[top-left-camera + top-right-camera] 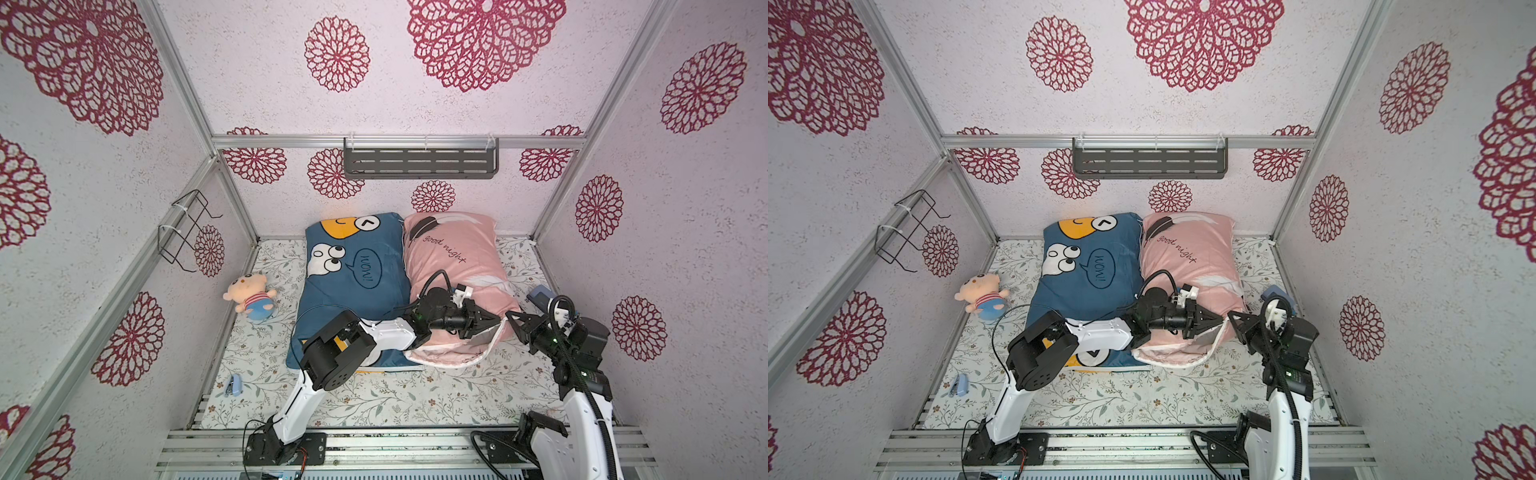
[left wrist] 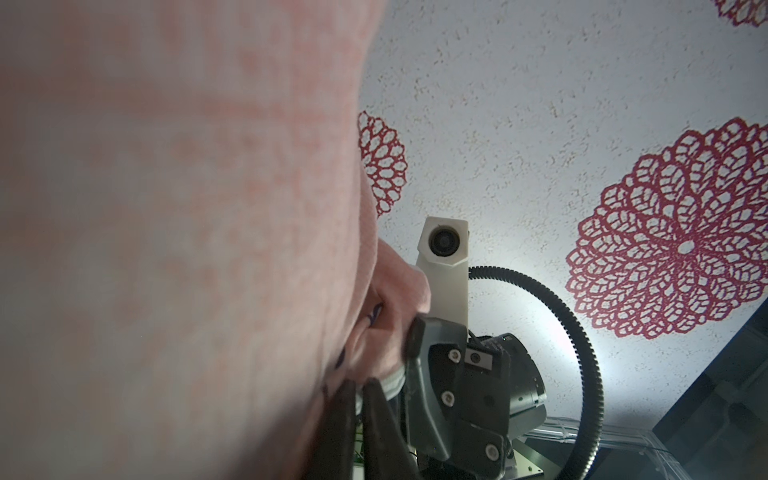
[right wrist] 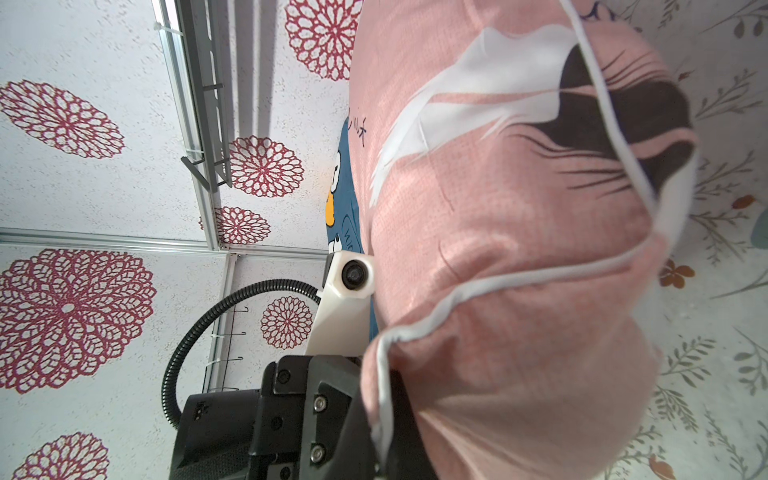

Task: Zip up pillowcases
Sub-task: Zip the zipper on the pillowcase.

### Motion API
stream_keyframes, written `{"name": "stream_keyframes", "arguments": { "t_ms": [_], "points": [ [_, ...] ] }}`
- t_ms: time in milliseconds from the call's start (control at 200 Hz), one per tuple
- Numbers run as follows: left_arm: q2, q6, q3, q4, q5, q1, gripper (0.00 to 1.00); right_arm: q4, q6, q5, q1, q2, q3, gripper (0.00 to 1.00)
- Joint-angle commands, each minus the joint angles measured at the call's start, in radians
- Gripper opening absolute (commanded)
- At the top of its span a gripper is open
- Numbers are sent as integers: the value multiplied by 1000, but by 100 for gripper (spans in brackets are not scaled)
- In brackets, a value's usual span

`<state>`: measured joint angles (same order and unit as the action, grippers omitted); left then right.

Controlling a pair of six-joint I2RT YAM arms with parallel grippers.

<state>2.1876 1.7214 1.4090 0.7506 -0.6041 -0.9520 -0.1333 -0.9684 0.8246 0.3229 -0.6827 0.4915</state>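
Two stuffed cases lie side by side at the centre of both top views on a flowered cloth point(image 1: 415, 399): the blue case point(image 1: 357, 282) on the left and the pink case point(image 1: 457, 266) touching it on the right, both with their far ends at the back wall. Around them are a doll point(image 1: 249, 297) left of the blue case, a small blue tool point(image 1: 234, 384) at lower left, a grey shelf point(image 1: 419, 160) on the back wall, a wire rack point(image 1: 187, 228) on the left wall, and a blue object point(image 1: 540, 296) half hidden behind the right arm. The left arm crosses the blue case's near end, covering part of its print, and its forearm runs level toward the right, to the pink case's near right corner, where the near end gapes. The right arm rises at lower right and bends leftward to that corner. The left gripper point(image 1: 496, 321) and right gripper point(image 1: 512, 318) meet there tip to tip. The left fingers point(image 2: 376, 415) are pressed together beside the white piping; blurred pink cloth hides whether they hold any. The right gripper, seen in the left wrist view point(image 2: 415, 340), pinches the bunched pink corner. Count: two cases, two arms, one doll, one shelf, one rack
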Motion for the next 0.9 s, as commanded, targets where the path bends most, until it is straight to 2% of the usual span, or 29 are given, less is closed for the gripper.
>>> {"name": "stream_keyframes", "arguments": {
  "t_ms": [0, 230, 465, 896],
  "points": [
    [-23, 10, -10, 16, 6, 9, 7, 32, 20, 38, 5, 24, 27, 0],
    [-17, 9, 6, 12, 6, 7, 8, 31, 13, 44, 5, 43, 15, 0],
    [0, 16, 34, 12, -12, -2, 17, 46, 4, 45, 4, 42, 7, 0],
    [1, 26, 29, 22, -8, -8, 14, 52, 6, 38, 5, 41, 1, 0]
  ]
}}
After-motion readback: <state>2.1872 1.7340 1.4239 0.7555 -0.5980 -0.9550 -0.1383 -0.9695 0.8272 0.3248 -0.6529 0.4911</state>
